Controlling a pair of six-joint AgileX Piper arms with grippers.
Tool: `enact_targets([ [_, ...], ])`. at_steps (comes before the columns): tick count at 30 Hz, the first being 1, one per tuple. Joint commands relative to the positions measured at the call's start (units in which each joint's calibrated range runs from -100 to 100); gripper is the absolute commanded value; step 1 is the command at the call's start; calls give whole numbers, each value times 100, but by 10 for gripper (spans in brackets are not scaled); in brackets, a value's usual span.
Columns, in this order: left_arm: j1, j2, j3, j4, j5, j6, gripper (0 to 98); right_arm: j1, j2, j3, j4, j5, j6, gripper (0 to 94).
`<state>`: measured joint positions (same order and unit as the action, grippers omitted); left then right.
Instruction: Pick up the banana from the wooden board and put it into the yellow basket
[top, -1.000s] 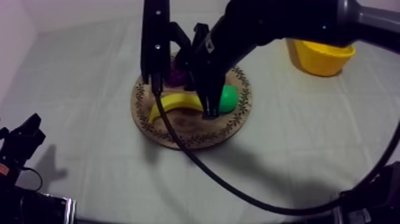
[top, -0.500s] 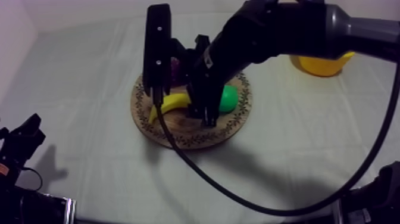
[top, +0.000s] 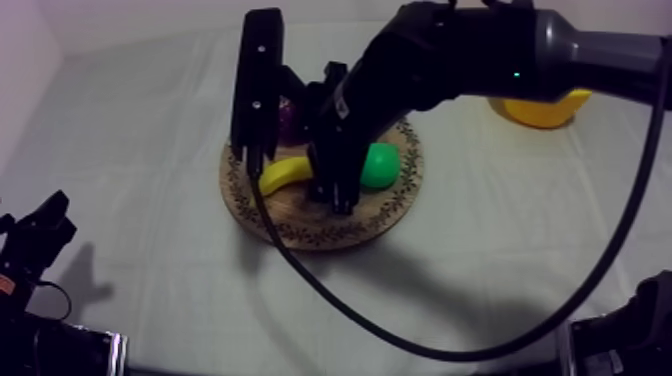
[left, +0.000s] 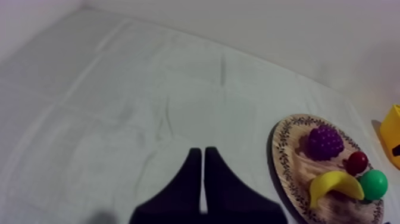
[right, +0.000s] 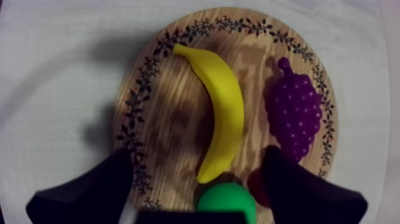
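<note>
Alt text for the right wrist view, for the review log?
The right gripper, open, hangs over a round wooden board, its fingers either side of a yellow banana. Purple grapes lie beside the banana, a green fruit at its end.

Your table (top: 480, 250) lies under a grey-white cloth (top: 140, 250), faintly creased; a pale wall (top: 20, 60) rises at the top view's upper left; light is dim, shadows soft

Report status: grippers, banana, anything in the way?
Left gripper shut over cloth. Right gripper open over banana on wooden board. Green fruit and small red fruit crowd one end.
</note>
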<state>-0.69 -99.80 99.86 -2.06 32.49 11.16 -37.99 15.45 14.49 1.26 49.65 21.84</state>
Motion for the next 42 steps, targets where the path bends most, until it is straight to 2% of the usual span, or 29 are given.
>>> enact_targets([
  [1, 0, -3, 3, -1, 1, 0, 1, 14, 79, -68, -13, -21, 9, 590],
  [7, 0, -3, 3, -1, 1, 0, 1, -6, 482, -314, 61, -31, -24, 584],
  [15, 0, -3, 3, -1, 1, 0, 1, -32, 1209, -743, 297, -118, -199, 572],
  [31, 0, -3, 3, -1, 1, 0, 1, 201, 2343, -1773, 296, -155, -138, 547],
  [38, 0, -3, 3, -1, 1, 0, 1, 243, 2522, -1801, 221, -283, 31, 370],
  [42, 0, -3, 3, -1, 1, 0, 1, 225, 2563, -1805, 274, -346, -23, 276],
])
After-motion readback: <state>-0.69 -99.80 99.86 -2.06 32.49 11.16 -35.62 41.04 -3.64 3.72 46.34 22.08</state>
